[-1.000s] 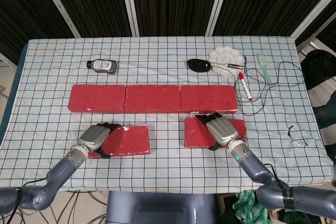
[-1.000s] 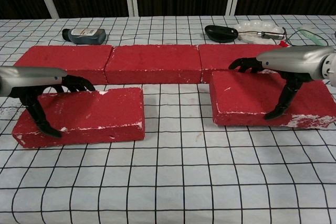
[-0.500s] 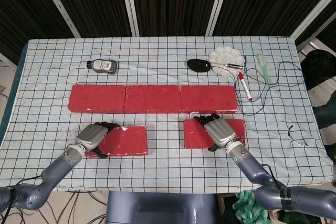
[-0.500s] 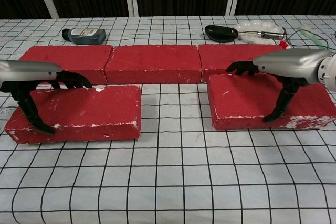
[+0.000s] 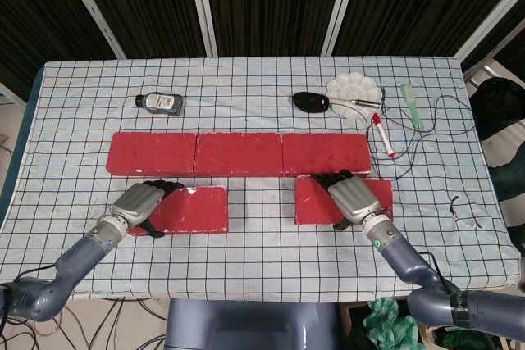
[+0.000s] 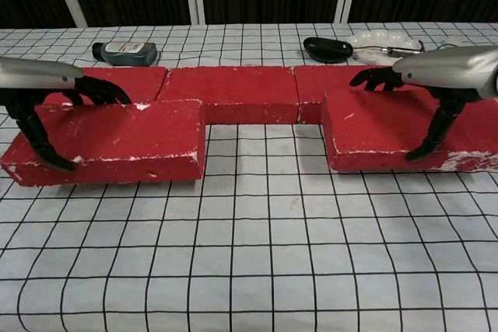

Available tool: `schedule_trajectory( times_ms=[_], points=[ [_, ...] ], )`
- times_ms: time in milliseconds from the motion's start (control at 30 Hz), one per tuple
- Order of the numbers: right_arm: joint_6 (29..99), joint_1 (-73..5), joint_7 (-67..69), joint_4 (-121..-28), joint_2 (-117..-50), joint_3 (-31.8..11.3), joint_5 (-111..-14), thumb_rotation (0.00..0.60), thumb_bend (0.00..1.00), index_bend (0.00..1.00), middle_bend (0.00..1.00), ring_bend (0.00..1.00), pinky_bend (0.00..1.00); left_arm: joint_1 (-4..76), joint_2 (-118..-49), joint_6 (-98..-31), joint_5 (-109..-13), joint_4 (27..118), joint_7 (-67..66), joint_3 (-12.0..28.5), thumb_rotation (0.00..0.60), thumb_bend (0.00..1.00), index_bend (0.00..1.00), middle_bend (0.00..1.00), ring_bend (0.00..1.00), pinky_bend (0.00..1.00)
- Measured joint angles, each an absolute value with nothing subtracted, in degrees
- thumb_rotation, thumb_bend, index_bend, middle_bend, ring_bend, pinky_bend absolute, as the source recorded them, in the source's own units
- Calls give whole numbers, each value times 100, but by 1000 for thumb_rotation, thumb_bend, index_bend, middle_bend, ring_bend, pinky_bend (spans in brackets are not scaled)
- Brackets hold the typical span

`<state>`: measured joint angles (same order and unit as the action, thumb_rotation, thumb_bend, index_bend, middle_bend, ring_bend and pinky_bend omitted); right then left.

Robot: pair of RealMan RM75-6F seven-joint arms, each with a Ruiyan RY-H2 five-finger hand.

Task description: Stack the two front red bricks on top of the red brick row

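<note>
Left hand grips the left rectangular red brick; right hand grips the right rectangular red brick. Both bricks sit just before the three-brick red row. White paint palette: contents indiscernible. Head view alone shows the red marker pen.
</note>
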<state>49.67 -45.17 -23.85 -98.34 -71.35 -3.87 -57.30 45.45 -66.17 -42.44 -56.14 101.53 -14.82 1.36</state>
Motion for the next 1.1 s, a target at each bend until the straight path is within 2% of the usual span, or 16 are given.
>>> schedule_trajectory(
  times_ms=[267,467,733,1100],
  points=[
    [4675,-4694,-2030,-10225,-6360,-772,-5597,600,49,70,187,209,144,4890,-6219,-3885,-5500,9912,-1228,550,600,235,140,187,96,227],
    [4138,-5126,-1944,-9922,-6285,-1000,-5269,600,49,70,187,209,144,5301,-6122,-3171,-5317,9354,-981,782,600,236,142,187,96,224],
    [3597,-5794,-1990,-9223,-6634,-1193,-4681,600,50,69,188,210,144,5757,-6494,-2444,-5322,8035,-547,1057,600,235,147,184,78,212],
    [3037,-6668,-2091,-7768,-7618,-1212,-4045,600,49,67,187,210,144,5993,-7253,-1749,-5753,6651,103,1257,600,234,146,183,77,213]
  ],
)
